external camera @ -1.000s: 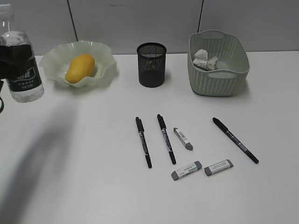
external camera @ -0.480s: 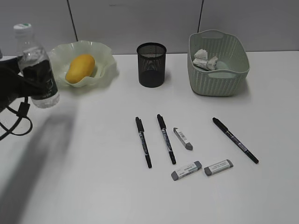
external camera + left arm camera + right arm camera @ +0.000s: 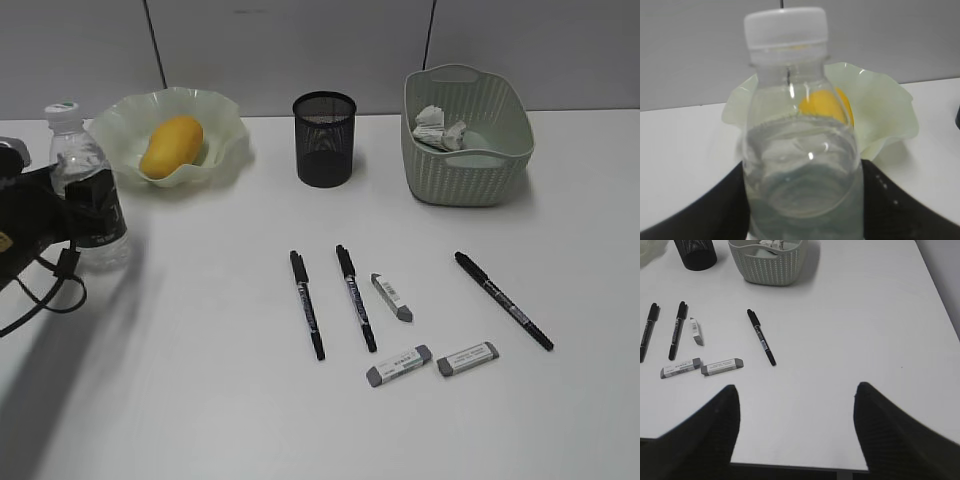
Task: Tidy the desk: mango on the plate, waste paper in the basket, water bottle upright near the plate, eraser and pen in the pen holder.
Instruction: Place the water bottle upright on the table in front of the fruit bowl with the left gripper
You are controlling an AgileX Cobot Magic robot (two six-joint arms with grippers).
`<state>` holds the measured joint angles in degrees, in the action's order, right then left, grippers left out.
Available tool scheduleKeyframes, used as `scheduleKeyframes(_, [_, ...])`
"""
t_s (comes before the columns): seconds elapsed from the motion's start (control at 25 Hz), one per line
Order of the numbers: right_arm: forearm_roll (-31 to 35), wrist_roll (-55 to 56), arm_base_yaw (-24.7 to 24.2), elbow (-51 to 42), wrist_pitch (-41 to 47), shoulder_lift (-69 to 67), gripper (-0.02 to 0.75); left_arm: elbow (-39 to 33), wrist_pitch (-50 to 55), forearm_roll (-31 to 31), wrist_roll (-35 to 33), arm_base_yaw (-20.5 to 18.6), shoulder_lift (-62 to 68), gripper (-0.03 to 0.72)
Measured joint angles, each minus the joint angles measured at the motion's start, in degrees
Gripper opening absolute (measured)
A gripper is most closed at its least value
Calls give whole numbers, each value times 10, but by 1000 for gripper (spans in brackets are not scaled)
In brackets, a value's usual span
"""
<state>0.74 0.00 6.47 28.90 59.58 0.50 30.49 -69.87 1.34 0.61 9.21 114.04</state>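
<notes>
The desk [image 3: 200, 400] fills most of the exterior view, white and flat. At its upper right stands the basket [image 3: 500, 175] with the paper [image 3: 438, 128] inside, so that part of the tidying looks done. At upper left the plate [image 3: 225, 135] carries the mango [image 3: 171, 146], also seemingly settled. The holder [image 3: 324, 139] stands at upper centre between plate and basket, and appears empty as far as its mesh shows.

At the left edge the bottle [image 3: 88, 192] stands upright with its cap on top, just below and left of the plate. The left gripper [image 3: 70, 215] is pinching it round the labelled middle, jaws on either side; in the left wrist view the bottle [image 3: 802, 170] fills the centre of the frame between the dark jaws, with the plate and mango behind it at upper right. The hold low on the body probably serves to keep it vertical while it is set down near the plate. Whether its base already rests on the desk I cannot tell for sure.

The right gripper [image 3: 795, 435] hangs spread at the bottom of its own view, holding nothing, well apart from everything.

Three pens [image 3: 306, 303] and three erasers [image 3: 392, 296] lie loose in the lower centre, below the holder.
</notes>
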Motion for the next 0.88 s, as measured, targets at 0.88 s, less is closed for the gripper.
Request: scheduleKeyframes(0.88, [0,0,0,0,0,0,561,-8,4,65,-2,0,-28,586])
